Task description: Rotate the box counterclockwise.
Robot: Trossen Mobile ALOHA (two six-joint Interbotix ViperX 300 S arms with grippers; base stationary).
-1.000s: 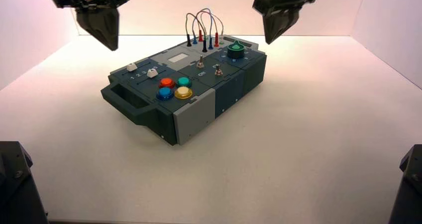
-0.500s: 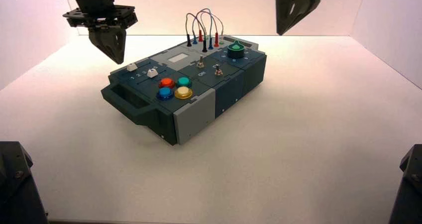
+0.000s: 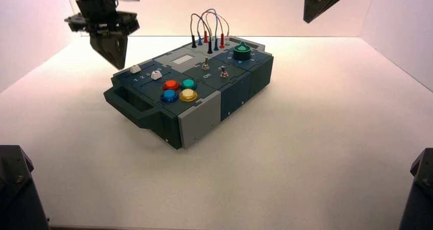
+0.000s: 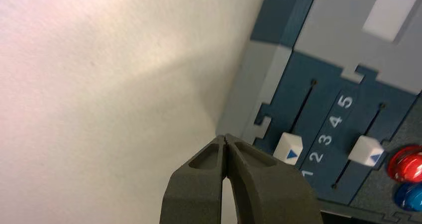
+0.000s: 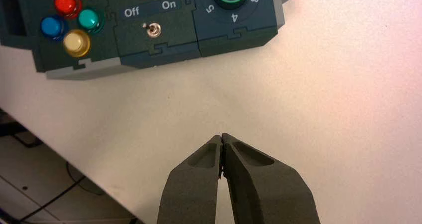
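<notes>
The box [image 3: 204,112], dark teal and grey, stands askew in the middle of the white table, its handle end towards the front left. On top are four coloured buttons [image 3: 178,90], two toggle switches [image 3: 206,64], a green knob [image 3: 242,51] and looped wires [image 3: 208,23]. My left gripper [image 3: 118,64] hangs shut just off the box's back-left corner, over bare table, beside the grey corner [image 4: 259,84] and two white slider caps [image 4: 288,148]. My right gripper [image 3: 306,19] is shut, high at the back right, well away from the box [image 5: 149,50]; its tips [image 5: 222,136] point at bare table.
White walls close the table at the back and both sides. Dark arm bases [image 3: 15,189] [image 3: 418,189] stand at the front corners. The right wrist view shows the table's front edge with cables [image 5: 50,194] below it.
The left gripper has come down and slightly right, towards the box's back-left corner. The right gripper has risen and moved right, away from the box. The box has not moved.
</notes>
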